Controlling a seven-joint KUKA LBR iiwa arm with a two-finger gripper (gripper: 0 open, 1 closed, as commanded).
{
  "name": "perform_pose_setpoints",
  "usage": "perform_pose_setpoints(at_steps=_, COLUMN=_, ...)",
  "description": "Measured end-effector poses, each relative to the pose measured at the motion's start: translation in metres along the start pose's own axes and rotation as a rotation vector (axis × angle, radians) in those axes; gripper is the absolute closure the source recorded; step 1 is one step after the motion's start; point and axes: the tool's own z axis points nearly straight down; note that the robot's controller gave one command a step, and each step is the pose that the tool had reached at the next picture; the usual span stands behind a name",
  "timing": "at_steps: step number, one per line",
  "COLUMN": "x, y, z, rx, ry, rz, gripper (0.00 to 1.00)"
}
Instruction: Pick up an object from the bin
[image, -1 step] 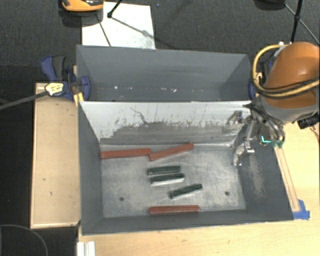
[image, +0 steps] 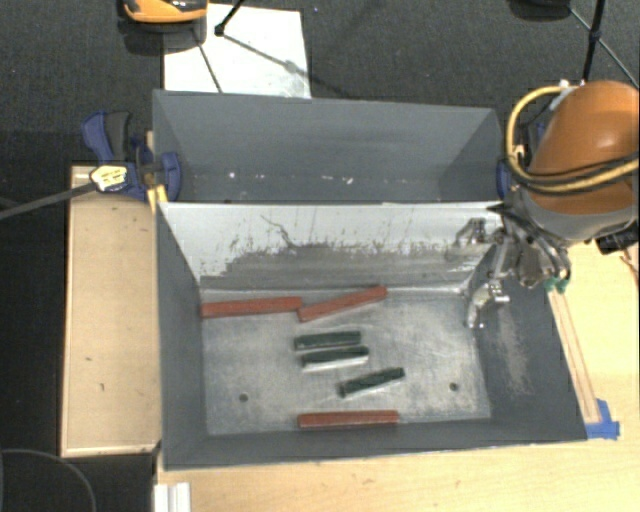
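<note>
While the gripper (image: 487, 292) hangs at the three o'clock side of the bin (image: 330, 150), above the foot of the sloping wall, I cannot tell whether it is open or closed, and I see nothing caught in it. No thing lies under it. Out toward its nine o'clock a tilted red-brown bar (image: 342, 303) lies near the back wall; toward eight o'clock lies a slanted dark green bar (image: 370, 381), apart from its neighbours. Further off lie two more green bars (image: 328, 341), a long red-brown bar (image: 250, 307) and another (image: 348, 420) at six o'clock. To my eye the pick is not yet begun: the next move calls for travelling inward over one bar, then descending.
</note>
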Motion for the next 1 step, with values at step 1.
perform_pose_setpoints(at_steps=1, x=0.0065, y=0.0373, z=0.0502, rx=0.0, ry=-0.002, rz=-0.102, gripper=0.0)
